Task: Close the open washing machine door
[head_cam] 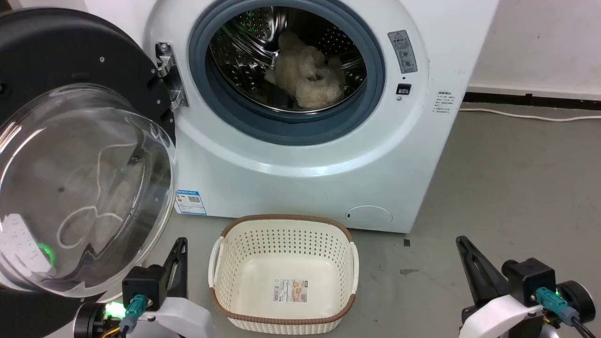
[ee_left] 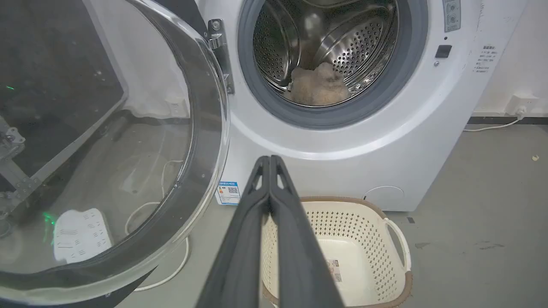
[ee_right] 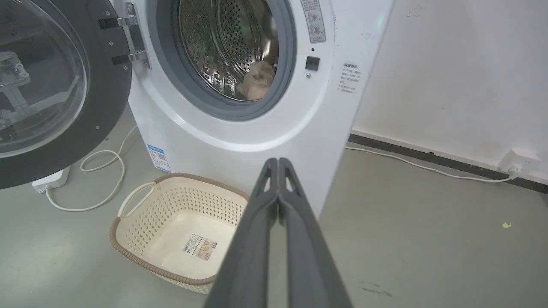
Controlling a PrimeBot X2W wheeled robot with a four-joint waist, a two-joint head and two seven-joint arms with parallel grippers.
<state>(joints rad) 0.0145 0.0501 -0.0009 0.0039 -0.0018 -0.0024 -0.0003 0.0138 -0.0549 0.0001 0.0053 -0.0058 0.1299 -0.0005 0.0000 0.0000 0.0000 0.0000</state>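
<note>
The white washing machine (head_cam: 328, 155) (ee_left: 385, 141) (ee_right: 257, 141) stands ahead with its steel drum exposed. Its door (head_cam: 80, 188) (ee_left: 107, 171) (ee_right: 55, 94), black-rimmed with a bulging clear glass bowl, is swung wide open to the left on a metal hinge (head_cam: 169, 75). My left gripper (head_cam: 181, 241) (ee_left: 269, 159) is shut and empty, low at the left just below and right of the door's glass bowl. My right gripper (head_cam: 460, 240) (ee_right: 278, 161) is shut and empty, low at the right, well apart from the machine.
A cream perforated basket (head_cam: 284, 234) (ee_left: 398, 239) (ee_right: 128, 205) sits empty on the grey floor before the machine, between my arms. A beige fluffy item (head_cam: 305, 75) lies in the drum. A white cable (ee_right: 98, 171) and power strip (ee_left: 81, 235) lie under the door. A wall stands at the right.
</note>
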